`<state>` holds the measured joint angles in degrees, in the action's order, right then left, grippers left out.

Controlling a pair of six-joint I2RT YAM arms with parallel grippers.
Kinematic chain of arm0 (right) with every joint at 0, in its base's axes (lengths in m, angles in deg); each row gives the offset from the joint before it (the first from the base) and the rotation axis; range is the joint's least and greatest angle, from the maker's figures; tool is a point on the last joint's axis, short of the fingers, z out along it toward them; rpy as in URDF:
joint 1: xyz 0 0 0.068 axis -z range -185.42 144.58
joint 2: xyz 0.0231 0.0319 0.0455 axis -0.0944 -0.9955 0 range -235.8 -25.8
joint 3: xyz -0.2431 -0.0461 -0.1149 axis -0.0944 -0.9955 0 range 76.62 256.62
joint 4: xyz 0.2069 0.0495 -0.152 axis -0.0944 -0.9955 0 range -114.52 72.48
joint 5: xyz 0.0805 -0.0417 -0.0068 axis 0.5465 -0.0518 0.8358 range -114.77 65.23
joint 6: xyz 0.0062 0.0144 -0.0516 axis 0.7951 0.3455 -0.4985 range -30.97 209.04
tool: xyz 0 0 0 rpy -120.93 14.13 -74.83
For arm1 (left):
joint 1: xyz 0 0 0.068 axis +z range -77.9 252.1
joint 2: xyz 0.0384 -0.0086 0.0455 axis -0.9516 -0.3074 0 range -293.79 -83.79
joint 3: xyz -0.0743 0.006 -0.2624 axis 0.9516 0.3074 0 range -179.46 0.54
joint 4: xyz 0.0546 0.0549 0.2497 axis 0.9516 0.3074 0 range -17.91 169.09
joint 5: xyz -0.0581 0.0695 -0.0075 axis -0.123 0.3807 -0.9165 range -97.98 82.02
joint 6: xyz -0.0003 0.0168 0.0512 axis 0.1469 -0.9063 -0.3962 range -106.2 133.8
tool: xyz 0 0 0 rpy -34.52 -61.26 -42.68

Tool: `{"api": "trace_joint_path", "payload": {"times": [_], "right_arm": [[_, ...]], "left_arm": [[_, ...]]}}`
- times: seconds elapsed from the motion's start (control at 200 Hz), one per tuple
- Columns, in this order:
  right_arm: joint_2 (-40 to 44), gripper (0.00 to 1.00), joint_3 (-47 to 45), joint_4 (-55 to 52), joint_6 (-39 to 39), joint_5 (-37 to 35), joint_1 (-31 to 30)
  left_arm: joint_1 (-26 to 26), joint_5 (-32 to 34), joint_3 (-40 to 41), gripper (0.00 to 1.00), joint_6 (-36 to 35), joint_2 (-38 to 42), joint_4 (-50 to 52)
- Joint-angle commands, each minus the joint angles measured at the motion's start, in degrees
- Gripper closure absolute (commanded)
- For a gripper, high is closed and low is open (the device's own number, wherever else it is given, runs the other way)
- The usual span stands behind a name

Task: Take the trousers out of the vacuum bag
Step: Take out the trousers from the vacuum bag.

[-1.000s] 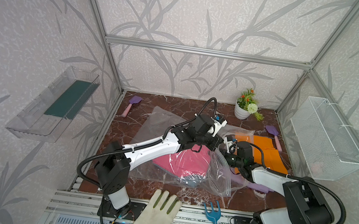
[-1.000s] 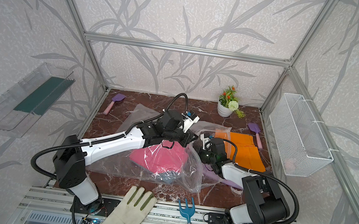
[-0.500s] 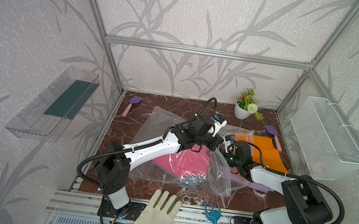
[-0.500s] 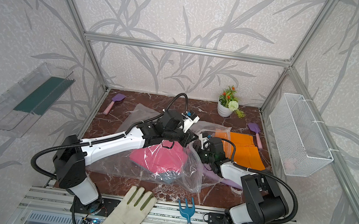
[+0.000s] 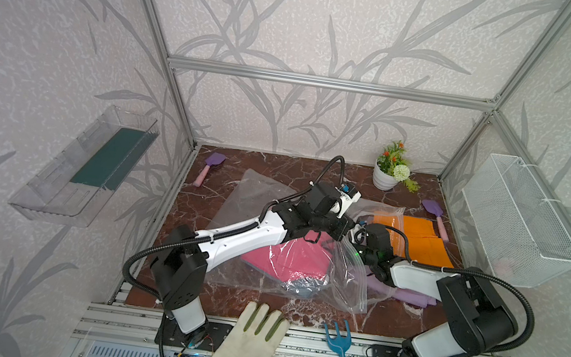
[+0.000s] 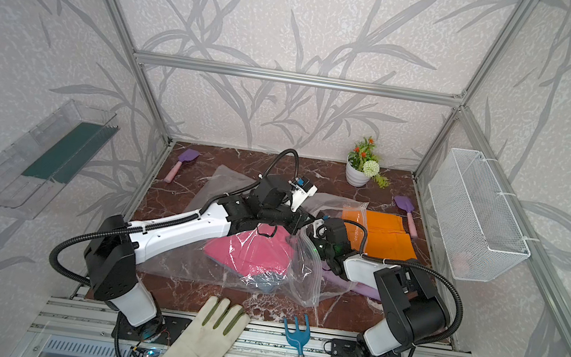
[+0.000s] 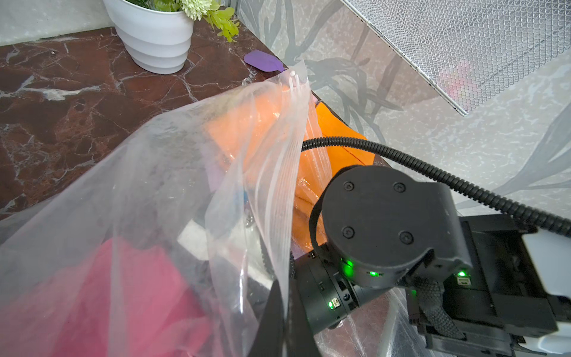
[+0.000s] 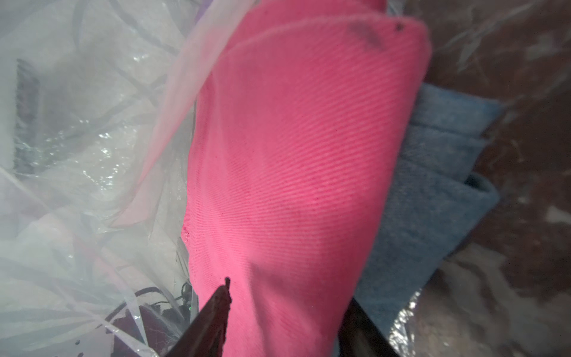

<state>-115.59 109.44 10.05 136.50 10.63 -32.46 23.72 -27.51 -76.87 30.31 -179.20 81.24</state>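
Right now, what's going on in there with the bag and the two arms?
The left gripper is shut on the zip edge of the vacuum bag, holding the mouth up. The right gripper is inside the mouth, its jaws straddling the pink trousers; whether they are clamped is unclear. The blue denim trousers lie under the pink pair, also in the bag. The orange trousers and lilac trousers are already out on the table.

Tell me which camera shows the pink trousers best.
Right wrist: the pink trousers fill the frame, weave sharp. Both top views show them small, through the vacuum bag; the left wrist shows only a blurred pink patch.
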Motion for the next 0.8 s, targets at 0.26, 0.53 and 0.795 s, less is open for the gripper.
{"api": "trace_joint_path", "payload": {"times": [0.26, 0.53, 0.795], "right_arm": [[2.5, 0.5, 5.1, -1.5, -1.7, 0.8, -1.5], [5.4, 0.51, 5.9, -5.1, -3.0, 0.0, -1.9], [3.4, 0.51, 6.2, -5.4, -3.9, 0.2, -2.0]], "left_arm": [[-0.1, 0.1, 0.7, 1.0, -1.0, -0.2, -1.0], [0.0, 0.2, 1.0, 1.0, -1.0, -0.4, -1.1], [0.0, 0.0, 1.0, 1.0, -0.8, -0.5, -1.4]]}}
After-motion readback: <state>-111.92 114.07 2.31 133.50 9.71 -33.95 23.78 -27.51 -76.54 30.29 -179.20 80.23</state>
